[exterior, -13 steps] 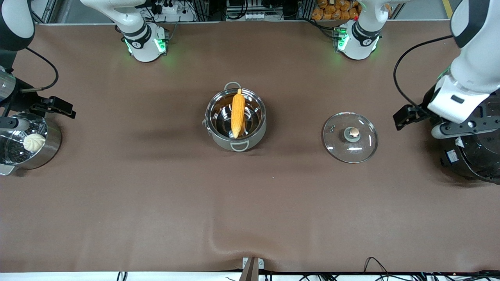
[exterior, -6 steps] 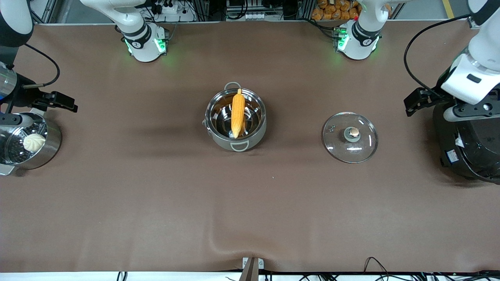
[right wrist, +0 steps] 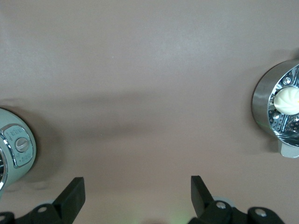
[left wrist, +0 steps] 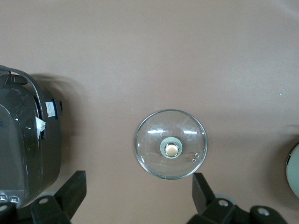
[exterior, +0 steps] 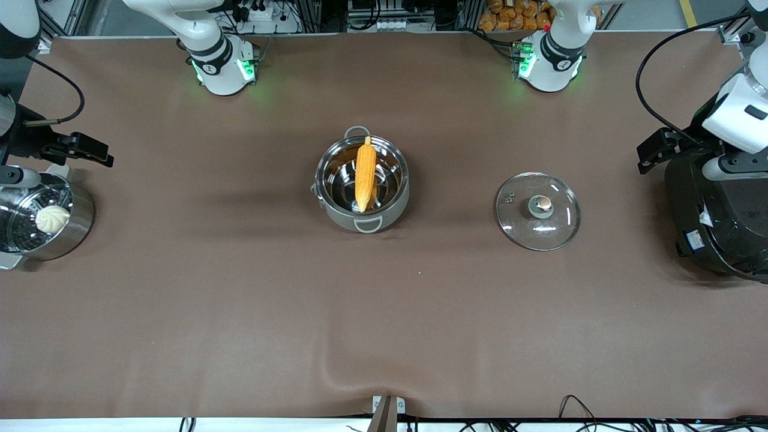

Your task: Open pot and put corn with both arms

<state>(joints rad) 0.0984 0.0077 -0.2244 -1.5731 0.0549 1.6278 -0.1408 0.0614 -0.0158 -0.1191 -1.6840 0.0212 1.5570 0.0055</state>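
Note:
The steel pot (exterior: 362, 183) stands open in the middle of the table, and its control dial shows in the right wrist view (right wrist: 18, 144). The orange-yellow corn (exterior: 365, 174) lies in it, leaning on the rim. The glass lid (exterior: 537, 210) with its copper knob lies flat on the table toward the left arm's end, and it also shows in the left wrist view (left wrist: 171, 143). My left gripper (left wrist: 138, 196) is open and empty, up over the black cooker's edge (exterior: 732, 165). My right gripper (right wrist: 136, 193) is open and empty, up beside the steamer pot (exterior: 15, 174).
A big black cooker (exterior: 720, 222) stands at the left arm's end of the table, also in the left wrist view (left wrist: 23, 144). A steel steamer pot (exterior: 78, 219) with a white bun (exterior: 52, 218) stands at the right arm's end, also in the right wrist view (right wrist: 264, 105).
The left gripper has drawn away from the middle of the table, outward and toward the bases' side. The pot, corn and lid have not moved.

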